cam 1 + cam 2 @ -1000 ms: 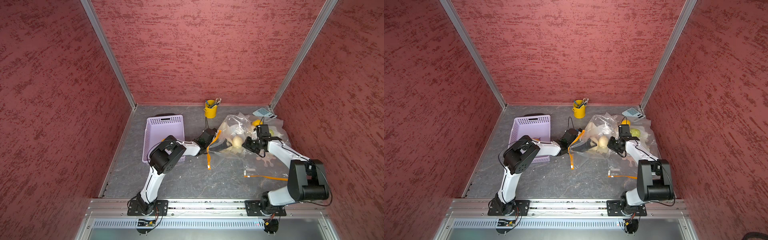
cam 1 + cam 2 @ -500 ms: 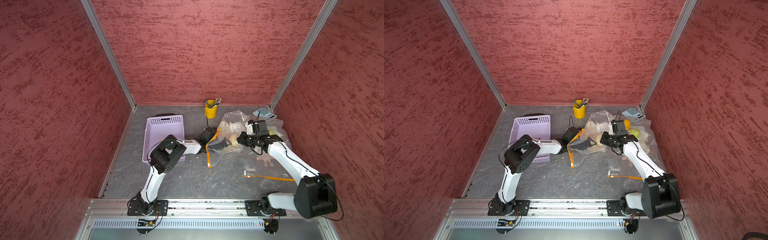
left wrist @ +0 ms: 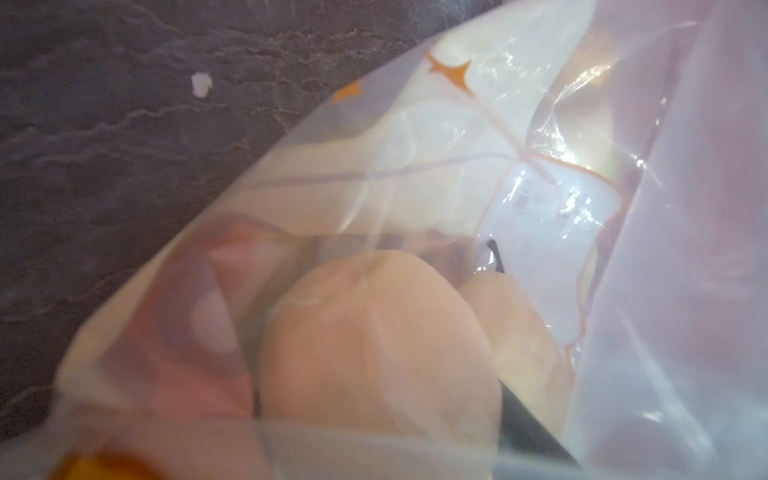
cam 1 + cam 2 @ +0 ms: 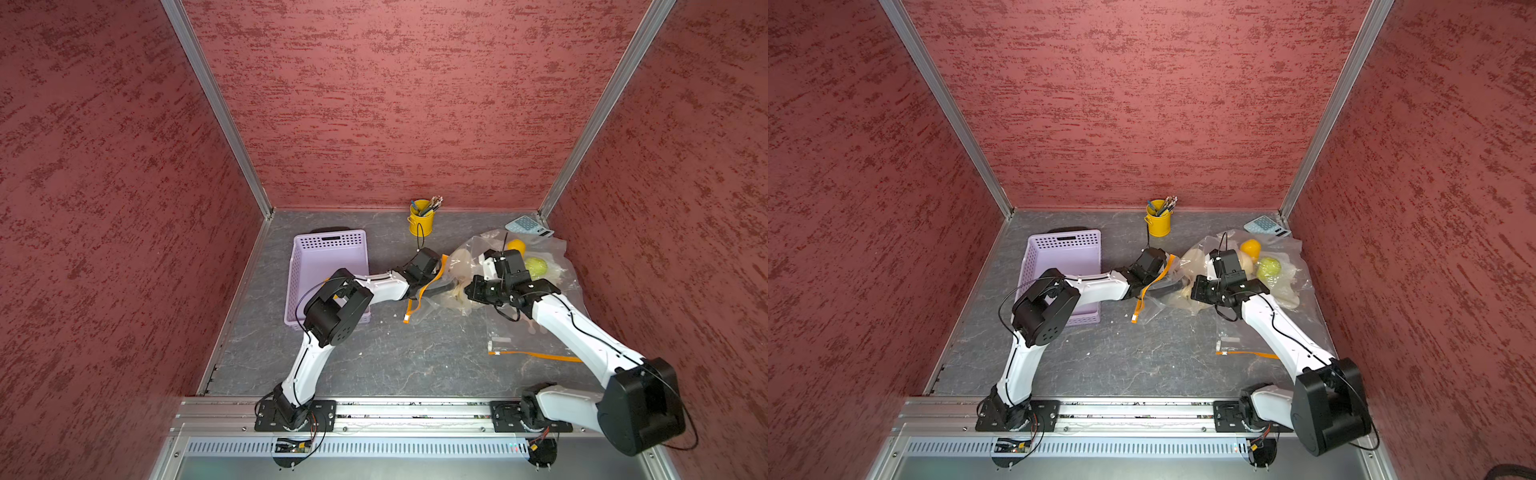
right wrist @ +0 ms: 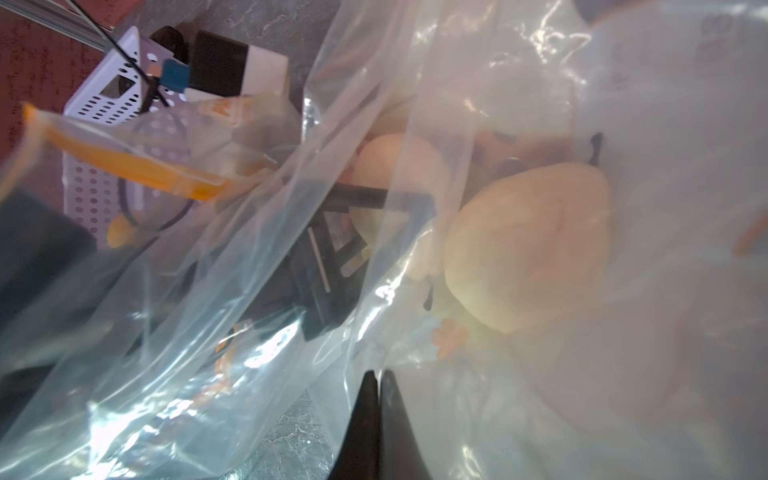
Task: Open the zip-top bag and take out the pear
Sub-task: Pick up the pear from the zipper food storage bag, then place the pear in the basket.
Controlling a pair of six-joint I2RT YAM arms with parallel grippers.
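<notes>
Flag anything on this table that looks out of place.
The clear bags lie in a crumpled heap at the right rear, with an orange fruit and a green one among them. Another bag lies flat beside the right arm. Small white scraps dot the table.

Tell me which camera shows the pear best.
The left wrist view: the pear fills the middle of the frame, close up, though soft. The right wrist view shows it behind the folded bag; both top views give only a small pale patch.
</notes>
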